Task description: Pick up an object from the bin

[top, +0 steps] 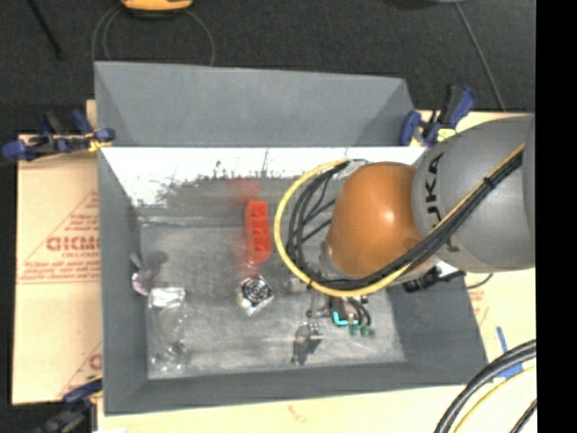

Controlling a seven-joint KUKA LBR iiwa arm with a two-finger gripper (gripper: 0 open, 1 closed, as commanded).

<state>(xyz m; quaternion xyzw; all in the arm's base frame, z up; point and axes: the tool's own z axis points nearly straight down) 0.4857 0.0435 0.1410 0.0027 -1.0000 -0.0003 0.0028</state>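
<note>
Silvery trinket [255,293] on bin floor [207,332] left of claw [306,343], grip state unclear; "UKA" lettering on arm [491,215].

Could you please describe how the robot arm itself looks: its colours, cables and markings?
The arm is a rounded silver-grey body with dark lettering. An orange dome cover sits at its wrist, looped by a yellow cable and black cables. The gripper below is dark metal.

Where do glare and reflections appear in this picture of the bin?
Camera view: the bin's back wall is washed bright along its top; the red block leaves a faint red reflection on that wall; the wrist's orange cover bears a soft highlight; the small silvery thing glints.
</note>
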